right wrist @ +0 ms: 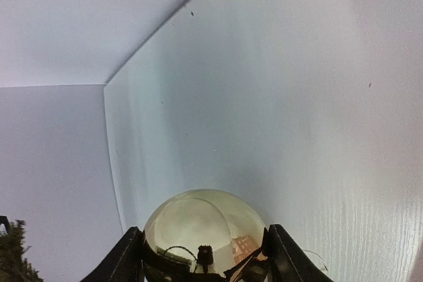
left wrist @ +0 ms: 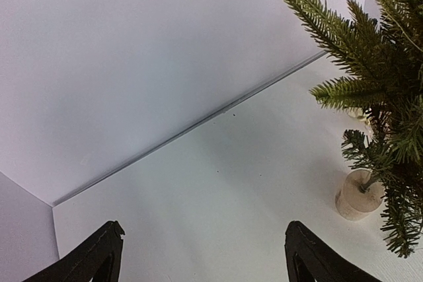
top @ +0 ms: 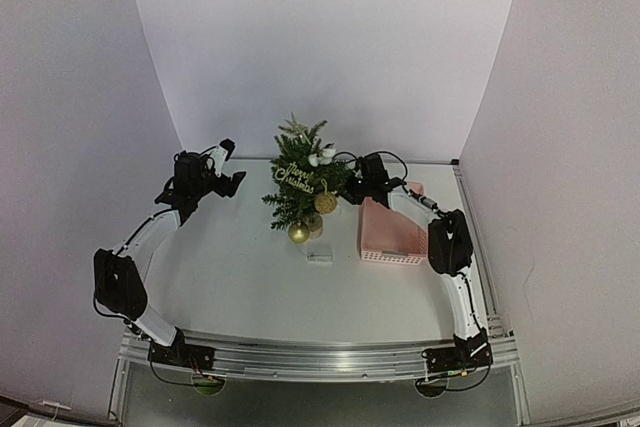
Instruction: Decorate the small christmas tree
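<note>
Looking down from above, I see the small christmas tree (top: 300, 187) standing at the back middle of the table (top: 240, 277), between my two arms. The pink basket (top: 392, 237) sits just to its right.

My right gripper (right wrist: 205, 229) has hold of a shiny gold ball (right wrist: 205, 219). Its two fingers (right wrist: 127, 259) press on both sides of the ball, closed as far as the ball lets them. Only a tiny bit of green shows in the bottom left corner of that view.

My left gripper (left wrist: 205, 226) is wide open and has nothing in it. It points at bare table, and the tree's pale base (left wrist: 357, 196) is off to its right.

Some of the job looks done. A gold sign (top: 294, 176) with words hangs across the front of the tree. A white ornament (top: 322, 156) sits near the top. A low gold ball (top: 299, 233) hangs at the bottom front. A side gold ball (top: 325, 202) shows on the tree's right, just beside the right arm's tip. From above I cannot tell if it hangs on a branch or is the one I am holding.

I think the ball in my right hand has to go on a branch next. I cannot see into the basket well enough to know if more things wait there.
</note>
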Controlling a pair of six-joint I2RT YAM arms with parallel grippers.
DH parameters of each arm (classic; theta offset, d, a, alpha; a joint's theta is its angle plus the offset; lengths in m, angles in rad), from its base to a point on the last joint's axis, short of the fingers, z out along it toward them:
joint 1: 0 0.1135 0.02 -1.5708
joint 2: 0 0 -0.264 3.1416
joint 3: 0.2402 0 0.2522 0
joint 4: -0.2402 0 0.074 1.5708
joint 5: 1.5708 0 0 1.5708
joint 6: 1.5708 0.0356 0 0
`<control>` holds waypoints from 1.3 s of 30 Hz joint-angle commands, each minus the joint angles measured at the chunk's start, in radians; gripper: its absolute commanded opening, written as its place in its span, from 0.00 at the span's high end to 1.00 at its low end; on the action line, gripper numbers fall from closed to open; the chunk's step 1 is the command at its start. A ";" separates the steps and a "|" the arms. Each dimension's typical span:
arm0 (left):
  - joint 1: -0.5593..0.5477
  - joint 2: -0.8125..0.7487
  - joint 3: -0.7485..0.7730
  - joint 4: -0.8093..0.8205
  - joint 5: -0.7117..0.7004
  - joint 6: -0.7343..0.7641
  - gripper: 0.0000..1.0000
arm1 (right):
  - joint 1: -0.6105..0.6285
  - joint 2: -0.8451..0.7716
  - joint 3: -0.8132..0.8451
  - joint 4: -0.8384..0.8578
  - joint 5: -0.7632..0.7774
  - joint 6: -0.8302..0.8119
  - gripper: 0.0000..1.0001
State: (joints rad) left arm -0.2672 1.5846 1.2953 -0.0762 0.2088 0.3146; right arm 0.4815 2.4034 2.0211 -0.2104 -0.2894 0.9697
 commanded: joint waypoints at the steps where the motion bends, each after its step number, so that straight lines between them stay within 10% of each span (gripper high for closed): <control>1: 0.005 -0.054 -0.006 0.043 0.029 -0.005 0.15 | -0.021 -0.118 0.009 0.034 0.118 -0.002 0.59; 16: 0.005 -0.105 0.032 0.070 0.115 -0.031 0.16 | -0.047 -0.407 -0.018 0.034 0.444 -0.224 0.62; 39: 0.004 -0.158 0.053 0.129 0.493 -0.109 0.19 | 0.059 -0.648 -0.102 0.130 0.141 -0.233 0.63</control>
State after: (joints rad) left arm -0.2672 1.4593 1.2957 -0.0180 0.5740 0.2552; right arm 0.5124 1.8146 1.9196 -0.1542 -0.0859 0.7371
